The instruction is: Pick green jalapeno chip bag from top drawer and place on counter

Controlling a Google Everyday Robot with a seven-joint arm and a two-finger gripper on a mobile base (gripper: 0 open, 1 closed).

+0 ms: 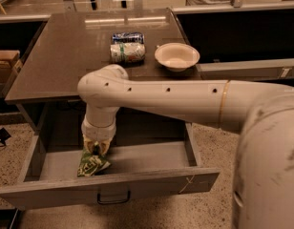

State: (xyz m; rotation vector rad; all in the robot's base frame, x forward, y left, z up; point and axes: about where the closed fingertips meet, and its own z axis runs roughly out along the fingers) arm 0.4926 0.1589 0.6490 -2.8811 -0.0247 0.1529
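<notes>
The green jalapeno chip bag [92, 164] is in the left part of the open top drawer [152, 180], tilted, with its upper end between my fingers. My gripper [96, 148] points straight down into the drawer from the white arm and is closed on the bag's top edge. The bag's lower end looks to rest on or just above the drawer floor. The drawer's dark pull handle [113, 198] is at the front centre. The counter [66, 51] lies behind and above the drawer.
On the counter stand a white-and-green can [128, 52], a blue can [128, 36] behind it, and a pale bowl [177, 56] to the right. My arm crosses the counter's front edge. A cardboard box [4, 63] sits at the far left.
</notes>
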